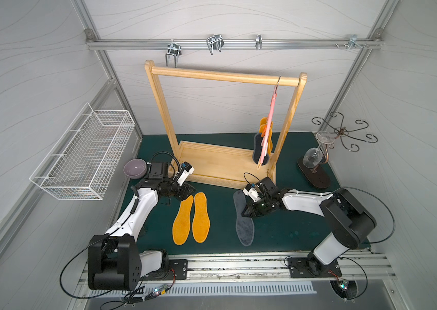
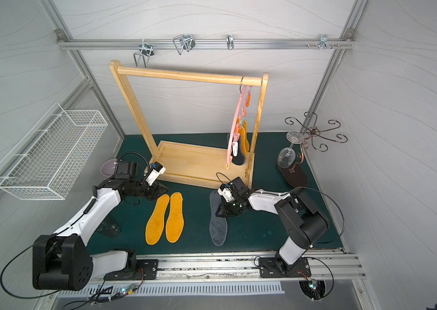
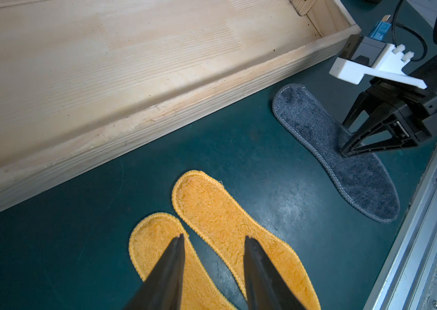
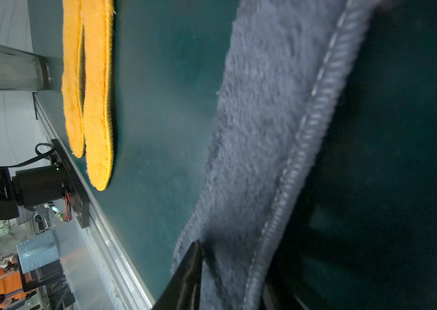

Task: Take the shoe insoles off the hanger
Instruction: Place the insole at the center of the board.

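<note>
About half done: two orange insoles (image 1: 201, 217) and a grey insole (image 1: 244, 228) lie on the table (image 1: 279, 230). Three hanging insoles (image 2: 238, 158) remain clipped to the hanger (image 1: 272, 104). The right tool (image 3: 343, 139), jaws apart, straddles the grey insole. The left tool (image 3: 213, 237) hovers spread and empty.

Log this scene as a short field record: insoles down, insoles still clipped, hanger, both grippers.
on green mat: two orange insoles side by side; one grey insole apart from them
still clipped: hanging orange insoles and a hanging grey insole
hanger: pink hanger hooked on the wooden rack
left gripper: open, empty, over the orange pair
right gripper: jaws parted, at the grey insole on the mat
task: not finished
</note>
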Robot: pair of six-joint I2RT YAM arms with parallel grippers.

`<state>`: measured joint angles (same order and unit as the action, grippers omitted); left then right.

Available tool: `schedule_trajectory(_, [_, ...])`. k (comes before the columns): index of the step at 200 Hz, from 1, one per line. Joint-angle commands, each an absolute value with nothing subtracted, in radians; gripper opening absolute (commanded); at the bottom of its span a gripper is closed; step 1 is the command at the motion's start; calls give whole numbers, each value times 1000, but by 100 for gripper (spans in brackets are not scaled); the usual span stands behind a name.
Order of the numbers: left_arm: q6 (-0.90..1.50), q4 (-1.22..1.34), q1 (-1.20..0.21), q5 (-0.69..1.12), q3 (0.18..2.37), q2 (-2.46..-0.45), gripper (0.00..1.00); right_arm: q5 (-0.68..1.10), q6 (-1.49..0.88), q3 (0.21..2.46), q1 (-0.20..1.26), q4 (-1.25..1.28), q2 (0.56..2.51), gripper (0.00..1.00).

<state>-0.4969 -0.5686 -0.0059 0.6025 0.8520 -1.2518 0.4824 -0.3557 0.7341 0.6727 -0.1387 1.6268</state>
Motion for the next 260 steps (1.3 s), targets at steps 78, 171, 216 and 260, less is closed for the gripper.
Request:
schedule_trajectory(78, [-517, -568, 8, 635, 863, -1242, 42, 289, -470, 635, 669, -98, 1424, 52])
schedule_trajectory(171, [-493, -561, 17, 645, 861, -1238, 41, -151, -412, 307, 664, 215, 708, 72])
schedule_trajectory(216, [-438, -529, 18, 611, 862, -1239, 43, -161, -166, 265, 651, 279, 551, 95])
schedule_trajectory(260, [-417, -505, 20, 588, 851, -1225, 50, -105, -24, 322, 607, 360, 686, 99])
